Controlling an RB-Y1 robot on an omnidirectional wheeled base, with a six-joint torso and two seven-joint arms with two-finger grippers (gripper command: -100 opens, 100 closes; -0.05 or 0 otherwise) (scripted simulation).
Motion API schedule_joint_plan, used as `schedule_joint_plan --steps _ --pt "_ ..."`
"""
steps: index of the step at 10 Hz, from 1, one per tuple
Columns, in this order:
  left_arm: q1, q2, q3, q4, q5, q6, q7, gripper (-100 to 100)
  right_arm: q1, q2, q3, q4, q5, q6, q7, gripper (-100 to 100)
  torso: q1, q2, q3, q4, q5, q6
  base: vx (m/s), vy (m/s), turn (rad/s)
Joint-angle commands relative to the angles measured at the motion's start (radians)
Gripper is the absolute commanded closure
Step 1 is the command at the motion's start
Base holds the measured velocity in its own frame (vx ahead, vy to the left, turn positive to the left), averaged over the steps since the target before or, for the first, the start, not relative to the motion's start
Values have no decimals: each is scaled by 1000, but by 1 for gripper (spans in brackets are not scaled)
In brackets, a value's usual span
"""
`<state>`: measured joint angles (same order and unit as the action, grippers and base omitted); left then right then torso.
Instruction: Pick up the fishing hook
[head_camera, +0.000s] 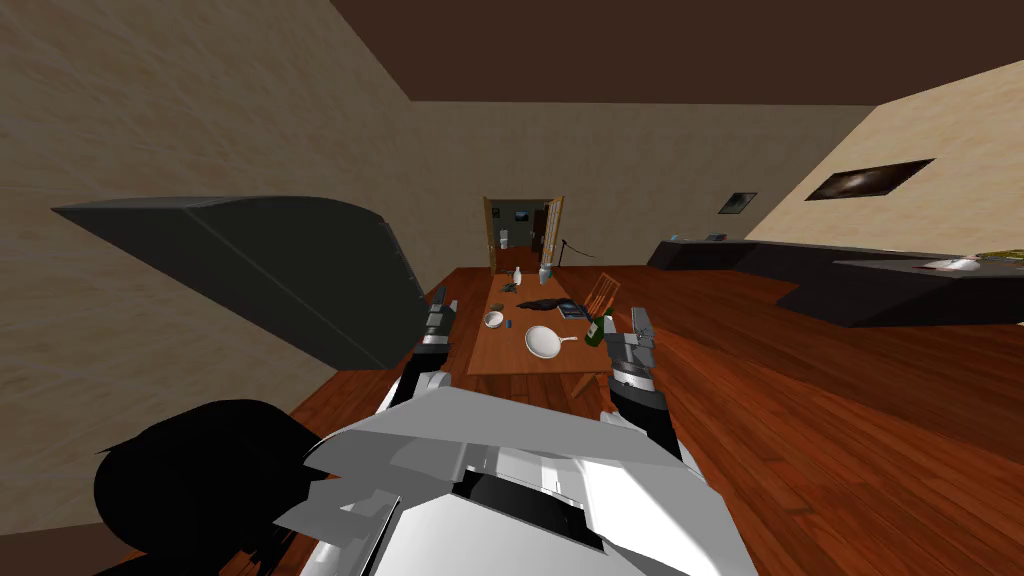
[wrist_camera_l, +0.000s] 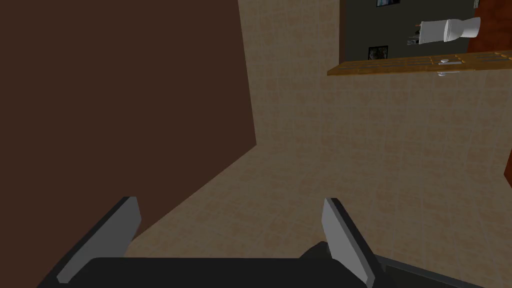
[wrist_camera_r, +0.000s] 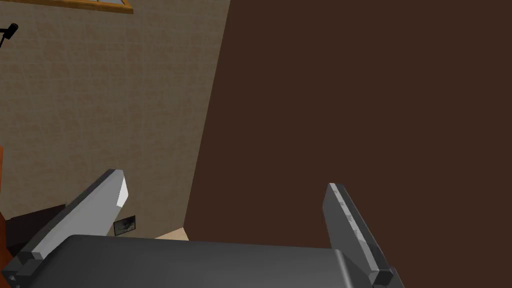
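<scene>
A long wooden table (head_camera: 497, 356) ran up the middle of the head frame. Our left tool (head_camera: 442, 304) hung at its left edge and our right tool (head_camera: 641, 320) at its right, both spread wide and empty. On the table lay a white pan (head_camera: 543, 341), with a green bottle (head_camera: 595, 330) beside it. We could not pick out the fishing hook among the small bits there.

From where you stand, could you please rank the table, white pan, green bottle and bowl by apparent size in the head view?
1. table
2. white pan
3. green bottle
4. bowl
</scene>
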<state>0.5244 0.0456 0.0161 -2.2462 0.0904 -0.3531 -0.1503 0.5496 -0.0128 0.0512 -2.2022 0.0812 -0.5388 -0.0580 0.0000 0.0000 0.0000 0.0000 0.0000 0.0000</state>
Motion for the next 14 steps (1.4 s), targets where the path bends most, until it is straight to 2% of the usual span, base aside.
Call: schedule_joint_plan --steps 1,4,7,10,11,13,14 --pt "-7 25 12 19 15 13 -3 -100 0 0 0 0 0 0 0 0 0 0 0 0 0 0 -107 -23 -83" --pt "-32 63 51 89 58 65 -12 -100 -1 0 0 0 0 0 0 0 -4 12 7 2 -1 1 -180 -70 -155" --pt "-64 86 92 169 98 130 -21 -100 0 0 0 0 0 0 0 0 -4 9 5 2 -1 0 -127 -75 -178" --pt "-104 108 136 266 135 212 -32 -100 0 0 0 0 0 0 0 0 -4 6 4 1 -1 0 -91 -81 -216" --pt "-104 108 136 266 135 214 -32 -100 0 0 0 0 0 0 0 0 -5 7 4 2 -1 0 -54 -60 -27" --pt "-136 123 166 331 154 278 -39 -100 0 0 0 0 0 0 0 0 -2 3 2 1 -1 0 -28 -60 -176" --pt "-136 123 166 338 154 280 -39 -100 0 0 0 0 0 0 0 0 -3 2 1 1 -1 0 -20 -50 -67"
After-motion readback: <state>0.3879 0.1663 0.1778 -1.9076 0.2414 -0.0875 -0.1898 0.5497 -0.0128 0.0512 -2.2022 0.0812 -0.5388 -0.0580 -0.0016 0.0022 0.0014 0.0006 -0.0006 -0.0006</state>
